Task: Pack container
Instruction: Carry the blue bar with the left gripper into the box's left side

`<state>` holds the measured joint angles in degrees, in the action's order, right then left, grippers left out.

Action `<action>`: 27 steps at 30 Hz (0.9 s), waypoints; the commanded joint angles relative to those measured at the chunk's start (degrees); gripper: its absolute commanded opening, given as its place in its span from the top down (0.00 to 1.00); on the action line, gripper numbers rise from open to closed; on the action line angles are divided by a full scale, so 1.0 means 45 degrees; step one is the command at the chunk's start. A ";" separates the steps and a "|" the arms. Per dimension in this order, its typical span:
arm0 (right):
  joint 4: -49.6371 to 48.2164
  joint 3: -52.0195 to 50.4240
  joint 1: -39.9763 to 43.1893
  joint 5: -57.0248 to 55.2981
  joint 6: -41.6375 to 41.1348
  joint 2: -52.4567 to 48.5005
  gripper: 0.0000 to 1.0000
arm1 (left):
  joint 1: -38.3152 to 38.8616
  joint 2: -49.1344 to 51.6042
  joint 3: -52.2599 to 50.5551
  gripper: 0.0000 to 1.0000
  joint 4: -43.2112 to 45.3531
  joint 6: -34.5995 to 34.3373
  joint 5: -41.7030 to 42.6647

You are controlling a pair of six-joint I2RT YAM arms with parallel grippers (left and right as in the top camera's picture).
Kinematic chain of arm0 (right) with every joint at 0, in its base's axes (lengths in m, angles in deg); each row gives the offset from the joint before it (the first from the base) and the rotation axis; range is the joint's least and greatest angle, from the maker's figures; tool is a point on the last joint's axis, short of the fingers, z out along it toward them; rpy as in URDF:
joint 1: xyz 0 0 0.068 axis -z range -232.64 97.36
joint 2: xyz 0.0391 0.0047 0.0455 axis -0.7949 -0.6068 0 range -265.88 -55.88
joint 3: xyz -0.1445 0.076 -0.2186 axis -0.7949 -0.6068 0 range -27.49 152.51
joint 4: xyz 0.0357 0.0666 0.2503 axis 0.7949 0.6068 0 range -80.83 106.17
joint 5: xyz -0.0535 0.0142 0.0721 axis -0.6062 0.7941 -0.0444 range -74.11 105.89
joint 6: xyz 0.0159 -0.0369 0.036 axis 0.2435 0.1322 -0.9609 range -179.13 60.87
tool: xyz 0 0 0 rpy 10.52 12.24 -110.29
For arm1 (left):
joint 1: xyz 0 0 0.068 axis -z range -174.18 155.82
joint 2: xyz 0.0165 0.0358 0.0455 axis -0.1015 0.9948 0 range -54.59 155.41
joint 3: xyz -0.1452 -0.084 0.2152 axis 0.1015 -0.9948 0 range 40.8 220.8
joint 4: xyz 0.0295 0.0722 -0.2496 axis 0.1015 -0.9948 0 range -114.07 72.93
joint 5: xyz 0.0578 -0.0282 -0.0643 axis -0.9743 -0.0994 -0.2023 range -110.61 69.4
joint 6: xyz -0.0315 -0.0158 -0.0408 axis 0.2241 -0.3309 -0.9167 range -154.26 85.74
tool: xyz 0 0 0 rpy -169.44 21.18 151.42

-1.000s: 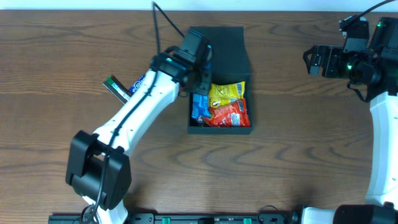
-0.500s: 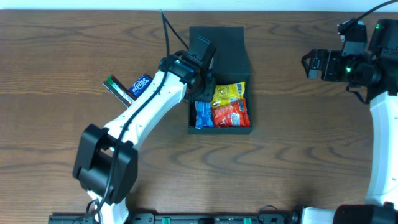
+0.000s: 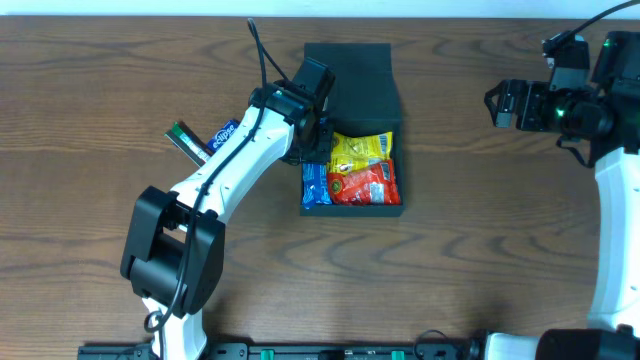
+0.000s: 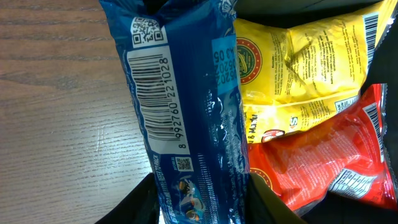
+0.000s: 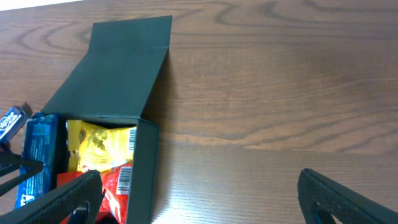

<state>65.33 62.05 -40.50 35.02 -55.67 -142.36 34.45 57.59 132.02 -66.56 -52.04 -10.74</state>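
table (image 3: 500, 250) wood | container (image 3: 352, 211) under my left end effector (image 4: 205, 202), well to the left of my right end effector (image 5: 199, 199); long axis runs away from me, flap lid (image 3: 360, 80) open at far end | red packet (image 3: 365, 185), yellow packet (image 3: 362, 150) inside | left end effector clamped on blue packet (image 4: 186, 112) | right one wide, empty

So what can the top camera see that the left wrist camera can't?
Only the top camera shows both arms, the open lid of the container, and a dark packet and a small blue one lying outside it. Only the left wrist camera shows the barcode. Both show the blue packet, yellow packet and red packet.
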 commanded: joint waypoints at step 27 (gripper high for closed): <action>0.0068 0.0102 0.0126 0.0185 -0.0204 0.0267 0.01 | -0.0466 0.1622 0.1996 0.94 0.2074 0.1710 -0.1277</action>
<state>65.51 62.05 -40.50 35.24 -55.82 -142.36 33.29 61.02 140.59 -57.25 -45.35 -16.53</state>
